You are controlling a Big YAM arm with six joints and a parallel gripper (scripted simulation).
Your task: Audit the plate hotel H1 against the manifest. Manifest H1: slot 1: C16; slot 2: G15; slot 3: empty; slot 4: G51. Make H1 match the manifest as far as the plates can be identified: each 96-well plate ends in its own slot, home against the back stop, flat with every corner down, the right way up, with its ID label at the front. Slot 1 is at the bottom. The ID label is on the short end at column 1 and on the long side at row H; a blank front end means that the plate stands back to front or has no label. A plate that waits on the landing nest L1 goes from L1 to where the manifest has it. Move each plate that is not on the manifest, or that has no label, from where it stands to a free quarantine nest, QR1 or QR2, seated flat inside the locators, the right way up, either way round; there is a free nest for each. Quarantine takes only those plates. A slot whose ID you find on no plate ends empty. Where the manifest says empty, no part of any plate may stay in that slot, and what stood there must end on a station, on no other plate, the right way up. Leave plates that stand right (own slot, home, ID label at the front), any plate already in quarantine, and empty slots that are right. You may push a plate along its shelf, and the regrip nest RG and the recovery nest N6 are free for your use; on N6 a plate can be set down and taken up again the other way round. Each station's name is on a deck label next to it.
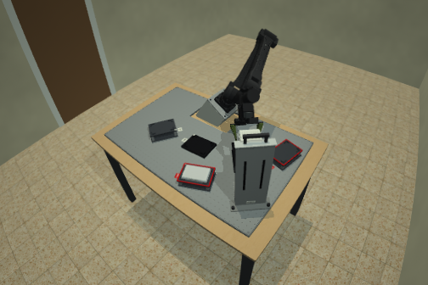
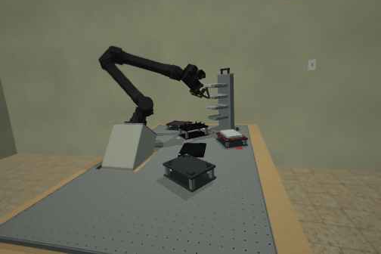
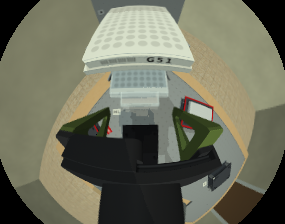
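Note:
The plate hotel H1 [image 1: 251, 172] stands at the table's right front, and it also shows in the exterior view [image 2: 225, 98]. In the wrist view a white 96-well plate [image 3: 136, 39] lies on an upper shelf, and its front end reads G51. Another white plate [image 3: 138, 86] shows on a shelf below it; I cannot read its label. My gripper [image 3: 141, 110] [image 2: 204, 93] is open and empty. It hovers just in front of the hotel's upper shelves, apart from the plates, and it also shows in the top view [image 1: 247, 127].
A red-framed nest [image 1: 195, 174] left of the hotel holds a white plate. A second red-framed nest [image 1: 287, 151] on the right holds nothing. A flat black nest [image 1: 199, 146] and a raised black nest [image 1: 162, 129] lie to the left. The arm's grey base [image 1: 217, 110] is behind.

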